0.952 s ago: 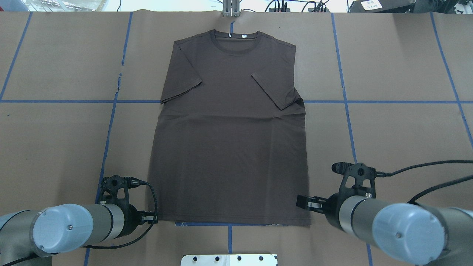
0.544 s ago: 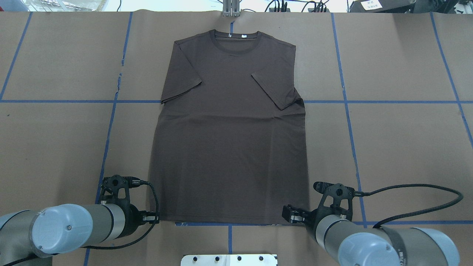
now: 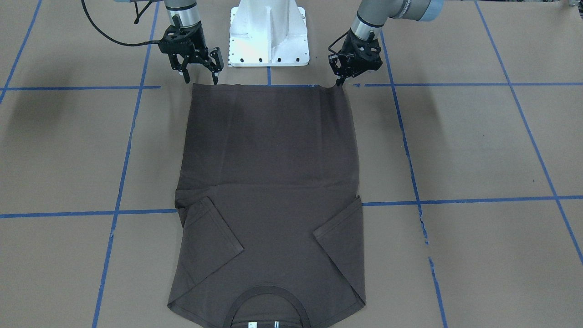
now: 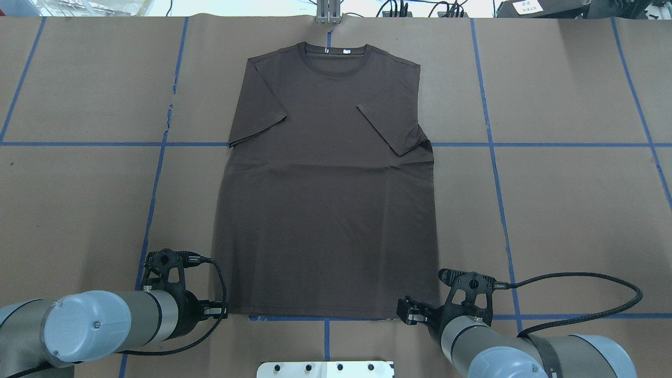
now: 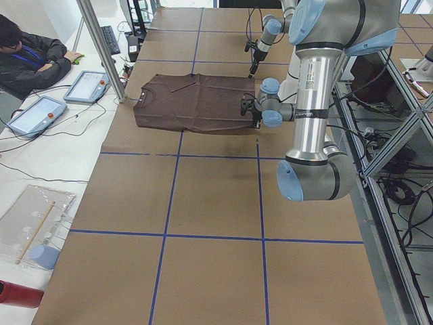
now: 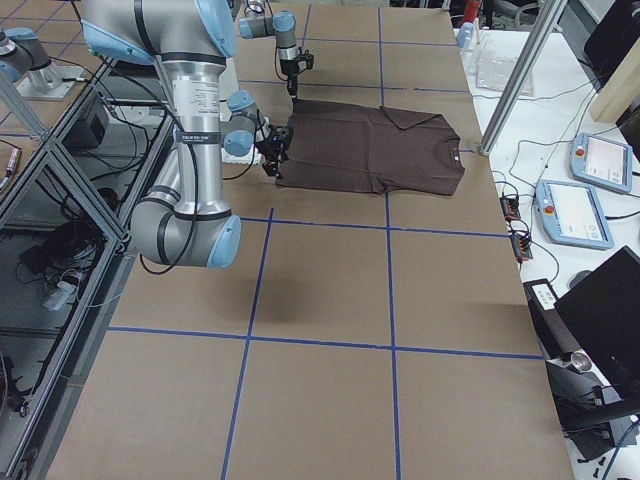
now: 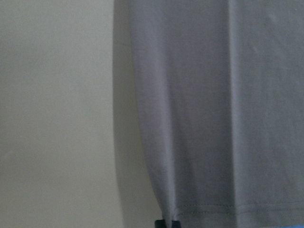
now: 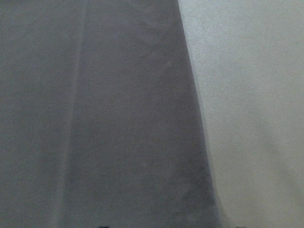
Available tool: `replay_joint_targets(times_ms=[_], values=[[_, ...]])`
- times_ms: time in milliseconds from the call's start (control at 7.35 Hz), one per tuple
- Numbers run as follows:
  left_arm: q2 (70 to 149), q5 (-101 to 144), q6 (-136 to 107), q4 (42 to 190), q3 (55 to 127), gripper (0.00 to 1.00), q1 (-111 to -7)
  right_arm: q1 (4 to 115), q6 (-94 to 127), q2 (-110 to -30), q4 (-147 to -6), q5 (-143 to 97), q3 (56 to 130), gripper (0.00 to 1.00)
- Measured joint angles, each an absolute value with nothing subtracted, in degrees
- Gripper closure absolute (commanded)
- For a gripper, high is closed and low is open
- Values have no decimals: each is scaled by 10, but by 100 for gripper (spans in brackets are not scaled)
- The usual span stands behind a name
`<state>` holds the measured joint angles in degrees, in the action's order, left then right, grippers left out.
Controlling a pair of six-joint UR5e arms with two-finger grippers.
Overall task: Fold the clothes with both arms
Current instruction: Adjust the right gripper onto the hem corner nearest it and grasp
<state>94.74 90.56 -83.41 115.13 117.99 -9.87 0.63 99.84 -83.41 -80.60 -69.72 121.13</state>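
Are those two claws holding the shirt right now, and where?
The left tool seems to pinch the T-shirt at one bottom hem corner. The right tool hangs open at the other corner, holding nothing.

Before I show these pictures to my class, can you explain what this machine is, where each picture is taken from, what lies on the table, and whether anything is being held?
The machine is a robot with a left arm and a right arm. Each arm ends in a two-finger end effector.

One camera looks down from behind the robot and one faces it from across the table. Two more look along the table from its ends. One rides on each wrist and shows the cloth close up.

The paper-covered table is marked with blue tape. On it a dark brown T-shirt lies flat, collar away from the robot, sleeves folded in over the body.

The left end effector looks closed on one hem corner. The right end effector is open at the other corner and holds nothing yet.
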Motion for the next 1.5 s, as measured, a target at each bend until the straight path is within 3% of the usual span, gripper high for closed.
replay_joint_targets(times_ms=[408,952,1088,1360,1496], values=[[947,906,-834,1151,1180,100,-98,-3,1024,-836,-807,-675,1193,28],[947,906,-834,1151,1180,100,-97,-8,1039,-836,-807,-657,1183,34],[947,906,-834,1151,1181,100,-97,-10,1040,-836,-807,-657,1183,51],[947,906,-834,1152,1181,100,-97,-11,1041,-836,-807,-656,1184,73],[947,906,-834,1152,1181,100,-97,-12,1042,-836,-807,-656,1184,91]])
